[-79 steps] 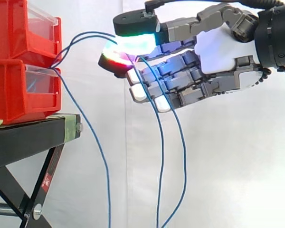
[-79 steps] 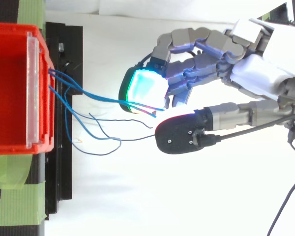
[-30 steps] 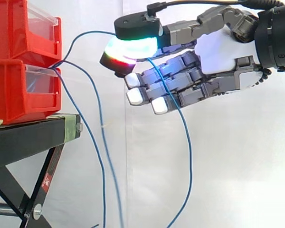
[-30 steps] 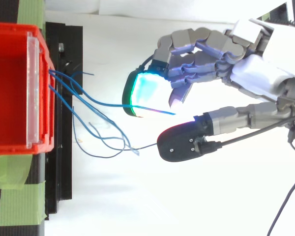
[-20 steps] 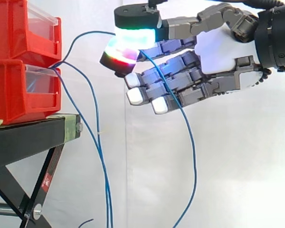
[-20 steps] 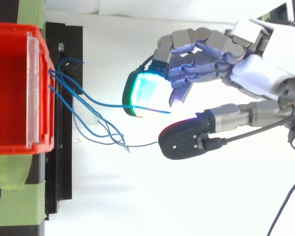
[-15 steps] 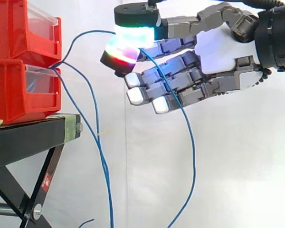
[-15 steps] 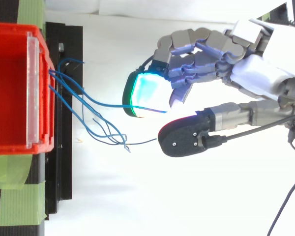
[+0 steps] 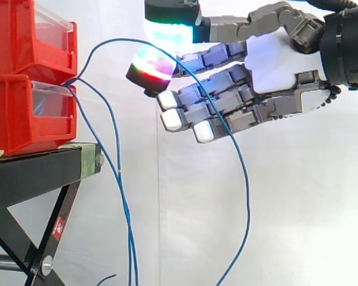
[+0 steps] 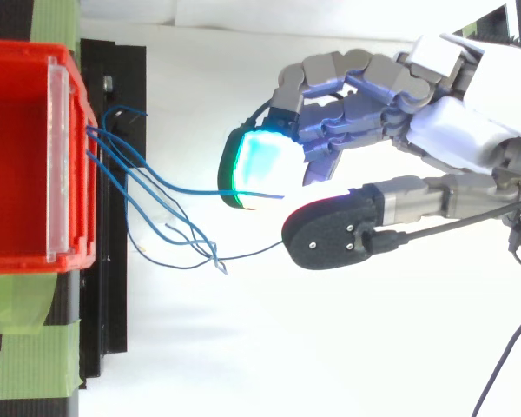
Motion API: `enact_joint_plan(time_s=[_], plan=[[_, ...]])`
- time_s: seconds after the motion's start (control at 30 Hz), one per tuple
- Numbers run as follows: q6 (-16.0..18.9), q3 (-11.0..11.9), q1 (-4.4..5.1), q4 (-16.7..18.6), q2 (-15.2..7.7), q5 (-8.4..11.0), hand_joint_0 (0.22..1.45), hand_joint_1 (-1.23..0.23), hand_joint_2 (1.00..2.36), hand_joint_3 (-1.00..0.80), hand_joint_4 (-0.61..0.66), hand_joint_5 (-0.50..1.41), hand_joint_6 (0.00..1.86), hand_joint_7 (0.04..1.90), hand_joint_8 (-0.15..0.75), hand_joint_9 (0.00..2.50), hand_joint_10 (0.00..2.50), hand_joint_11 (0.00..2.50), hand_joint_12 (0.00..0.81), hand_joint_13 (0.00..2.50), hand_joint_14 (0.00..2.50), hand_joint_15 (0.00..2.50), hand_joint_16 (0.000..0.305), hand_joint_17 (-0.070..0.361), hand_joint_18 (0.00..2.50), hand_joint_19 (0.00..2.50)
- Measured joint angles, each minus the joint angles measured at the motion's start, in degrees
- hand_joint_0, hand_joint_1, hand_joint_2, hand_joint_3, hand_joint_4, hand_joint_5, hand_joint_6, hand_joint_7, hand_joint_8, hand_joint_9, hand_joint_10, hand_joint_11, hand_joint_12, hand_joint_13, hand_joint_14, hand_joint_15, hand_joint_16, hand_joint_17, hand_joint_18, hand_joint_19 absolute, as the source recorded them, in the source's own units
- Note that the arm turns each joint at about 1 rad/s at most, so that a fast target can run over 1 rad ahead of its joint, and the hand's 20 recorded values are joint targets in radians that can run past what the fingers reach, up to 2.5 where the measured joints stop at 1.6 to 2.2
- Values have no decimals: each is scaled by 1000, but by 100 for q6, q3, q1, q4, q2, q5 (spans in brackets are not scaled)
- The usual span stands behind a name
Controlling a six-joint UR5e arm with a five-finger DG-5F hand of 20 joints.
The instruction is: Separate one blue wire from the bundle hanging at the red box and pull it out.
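Thumb pad (image 9: 170, 22) has lifted clear of the glowing fingertip (image 9: 148, 67): your hand (image 9: 274, 59) has opened its pinch. The blue wire (image 9: 246, 190) merely drapes across relaxed fingers, rooted at the red box (image 9: 24, 113) with the bundle (image 9: 129, 238), likely needing regrasping.

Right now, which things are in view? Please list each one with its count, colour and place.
bins: two, red, stacked on the stand at the left.
stand: one, black, under the bins.
wires: several, blue, hanging from the front of the bins; one arcs across to the hand and drops below it.
tape: three patches, green, beside the bins in the top view.
curtain: one, white, behind everything.
hand: one, grey and white, to the right of the bins and apart from them.
arm: one, black, at the right edge.
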Motion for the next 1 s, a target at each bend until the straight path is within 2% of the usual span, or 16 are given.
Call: enact_joint_plan(time_s=[0.17,0.53,1.0], plan=[[0,0,0,0,0,-3,519,-708,1005,-441,229,-209,734,1152,361,622,18,1293,442,696,25,993,55,123,657,1076],[0,0,0,0,0,3,579,-652,1009,-402,212,-197,780,1121,356,711,18,1271,418,723,25,981,50,112,694,1080],[0,0,3,0,0,-3,623,-667,1023,-215,151,-188,807,1118,353,792,17,1303,410,764,25,979,48,107,732,1080]])
